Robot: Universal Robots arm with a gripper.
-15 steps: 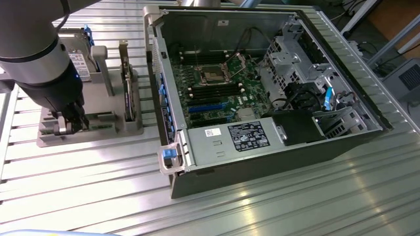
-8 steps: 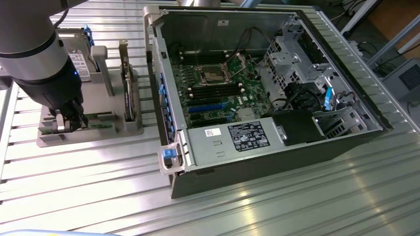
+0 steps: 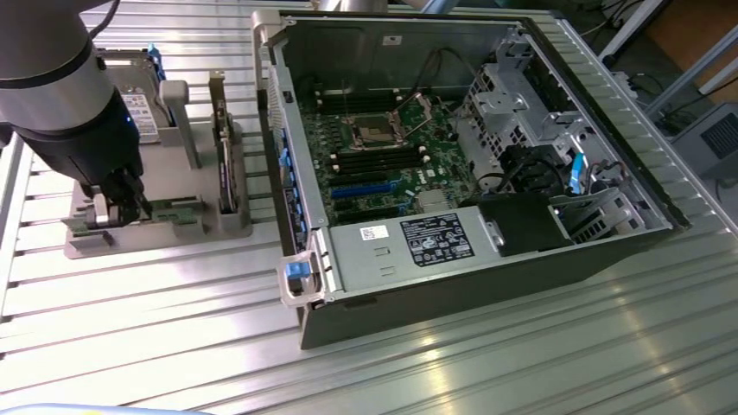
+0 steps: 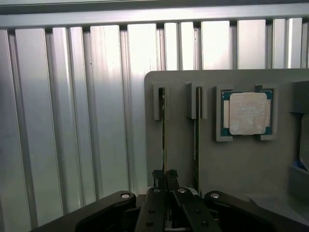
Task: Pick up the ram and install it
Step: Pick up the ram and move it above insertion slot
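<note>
Two rams stand on edge in slots of a grey holder [image 4: 178,140], each a thin green stick. My gripper [image 4: 164,175] is down over the ram [image 4: 163,130] nearer the holder's edge. Its dark fingers [image 4: 157,175] are closed against both faces of the stick, which still sits in its slot. The second ram [image 4: 197,140] stands free beside it. In the exterior view my gripper [image 3: 116,207] hangs low over the holder [image 3: 155,238], at that view's left. The open computer case [image 3: 461,147] lies to the right, its motherboard memory slots [image 3: 369,162] uncovered.
A square silver processor chip [image 4: 246,113] rests in a pocket of the holder beyond the second ram. A hard drive [image 3: 141,111] stands at the holder's back, and an upright dark card [image 3: 226,173] along its right side. The ribbed metal table [image 3: 173,328] stretches around everything.
</note>
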